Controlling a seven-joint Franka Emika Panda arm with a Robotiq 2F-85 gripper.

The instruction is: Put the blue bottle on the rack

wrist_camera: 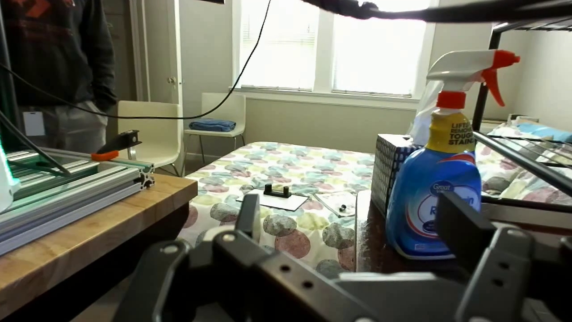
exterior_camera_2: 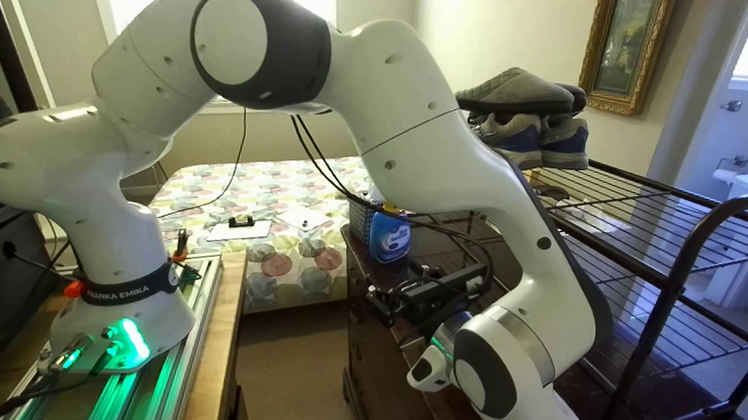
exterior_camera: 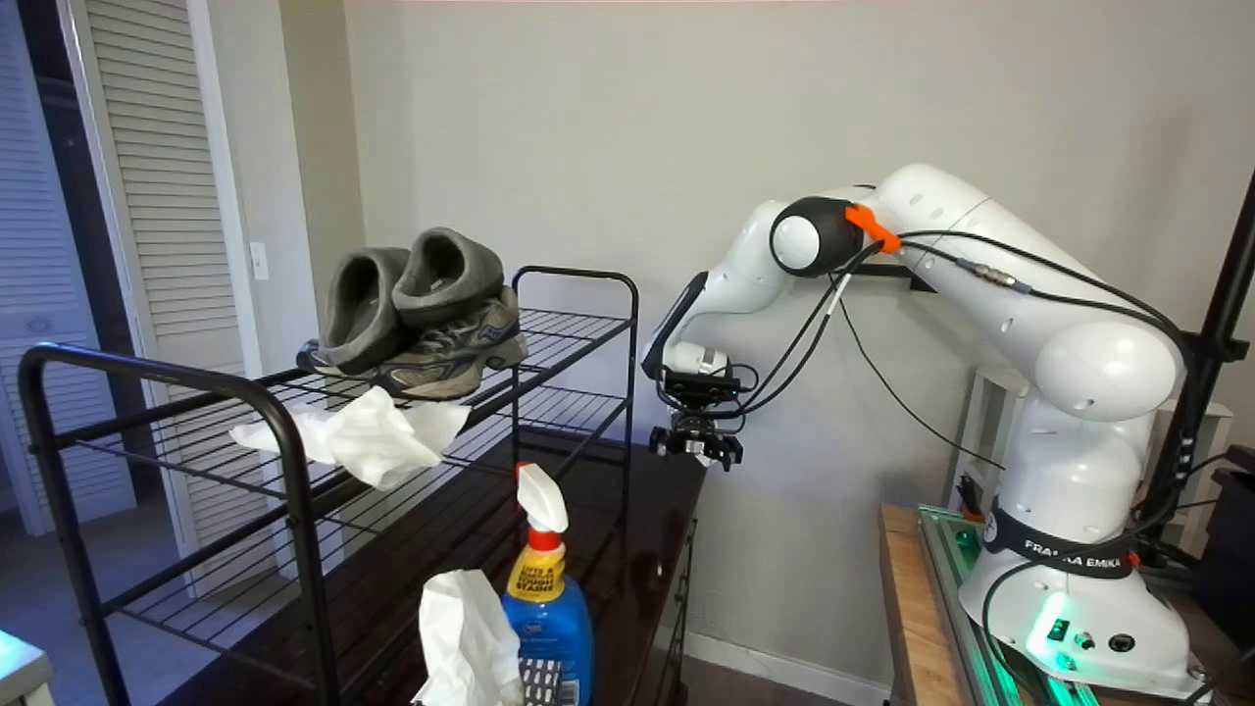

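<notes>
The blue bottle with a white and red trigger head stands upright on the dark dresser top. In an exterior view it is partly hidden behind the arm's cables. The black wire rack stands on the same dresser, and it also shows in an exterior view. My gripper is open and empty, apart from the bottle and pointing toward it. In the wrist view the bottle is on the right, behind the right finger; the open jaws frame the bed and dresser edge.
A patterned tissue box with white tissue touches or nearly touches the bottle. Shoes and slippers and crumpled white paper lie on the rack's upper shelf. The dresser has an edge beside a floor gap. A person stands behind the robot's table.
</notes>
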